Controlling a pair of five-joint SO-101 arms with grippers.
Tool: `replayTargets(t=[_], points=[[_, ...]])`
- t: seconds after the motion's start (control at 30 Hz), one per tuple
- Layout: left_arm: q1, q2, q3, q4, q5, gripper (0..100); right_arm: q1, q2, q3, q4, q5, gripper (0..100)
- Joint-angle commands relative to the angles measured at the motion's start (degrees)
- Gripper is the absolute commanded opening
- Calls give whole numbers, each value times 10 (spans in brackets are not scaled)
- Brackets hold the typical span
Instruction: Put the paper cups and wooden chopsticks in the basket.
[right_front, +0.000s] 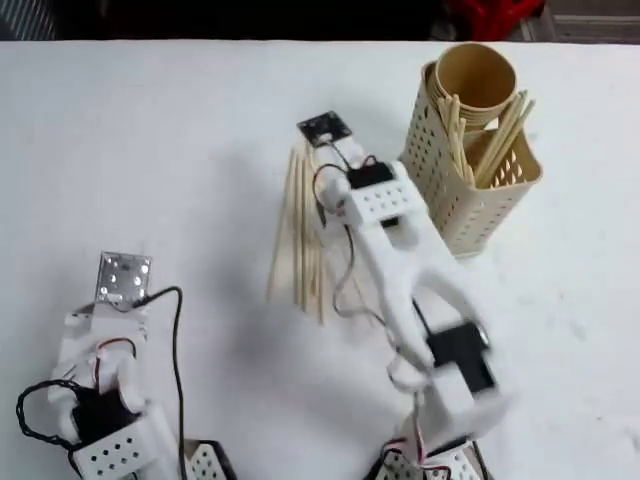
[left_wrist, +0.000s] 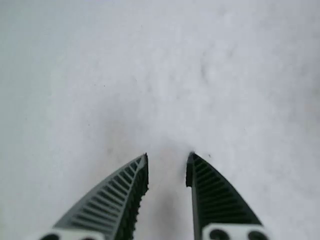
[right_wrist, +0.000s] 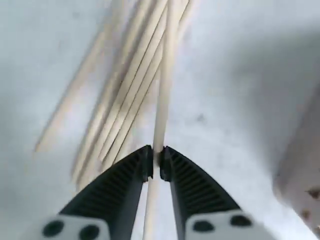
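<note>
Near the middle of the table (right_front: 150, 150) the loose wooden chopsticks (right_front: 300, 230) lie in a flat fan, and we see the right gripper (right_wrist: 156, 161) closed on a single chopstick (right_wrist: 165, 75) from that pile, its two tips pinching the shaft while the rest of the fan lies just beside it. We judge the stick light, stiff and smooth. Weight is no worry, but twisting is: a slim, slick shaft held at one spot can swivel between the jaws or slide out, and a harder squeeze would gain little. Taking hold nearer its middle than its end would, we think, keep it from drooping or swinging. Its long axis runs roughly from 12 to 6 o'clock in the high view, in line with the others, whose near ends splay a little toward 7 o'clock. We cannot tell which end is the tapered one. The basket (right_front: 450, 195) stands at about 2 o'clock from the pile and already holds paper cups (right_front: 478, 70) and several upright chopsticks (right_front: 505, 135), so we reckon the held stick has to be tipped toward vertical to drop in. Off at 8 o'clock the left gripper (left_wrist: 167, 167) hangs open over bare table.
</note>
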Motion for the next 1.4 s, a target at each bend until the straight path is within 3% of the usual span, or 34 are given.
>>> replayTargets(t=[0.0, 0.17, 0.4, 0.6, 0.9, 1.27, 1.37], points=[[-4, -4, -2, 4, -3, 142, 3, -224, 73, -21, -7, 17], [-4, -4, -2, 4, -3, 142, 27, -473, 135, -15, -6, 17], [-4, -4, -2, 4, -3, 142, 171, -630, 74, 12, 76, 17], [-4, -4, -2, 4, -3, 142, 287, -575, -16, -47, 83, 17], [-4, -4, -2, 4, -3, 142, 288, -437, -28, -265, -15, 17], [-4, -4, -2, 4, -3, 142, 288, -333, -28, -275, -30, 25], [-4, -4, -2, 4, -3, 142, 288, -326, -28, -271, -30, 90]])
